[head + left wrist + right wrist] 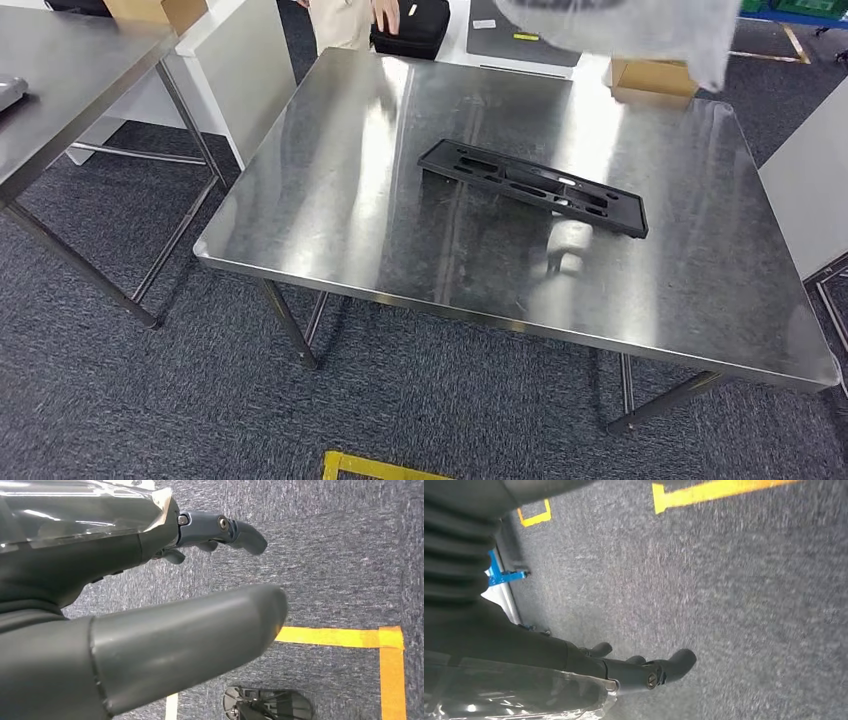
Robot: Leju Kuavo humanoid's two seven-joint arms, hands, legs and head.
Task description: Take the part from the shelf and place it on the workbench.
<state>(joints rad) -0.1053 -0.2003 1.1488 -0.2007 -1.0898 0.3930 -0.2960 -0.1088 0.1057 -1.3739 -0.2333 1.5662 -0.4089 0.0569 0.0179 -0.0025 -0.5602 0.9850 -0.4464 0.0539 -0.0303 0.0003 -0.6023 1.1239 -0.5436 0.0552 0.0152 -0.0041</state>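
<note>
Steel tabletop [330,200] carries the flat black part [532,186] near its centre, lying free. Left hand [150,580] and right hand [589,670] hang over grey carpet, fingers [240,532] loosely spread, holding nothing.

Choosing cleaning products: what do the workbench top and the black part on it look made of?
Workbench: likely stainless steel, brushed; it shows streaky reflections and glare. Part: probably moulded plastic, matte black with cut-out slots and no shine.
</note>
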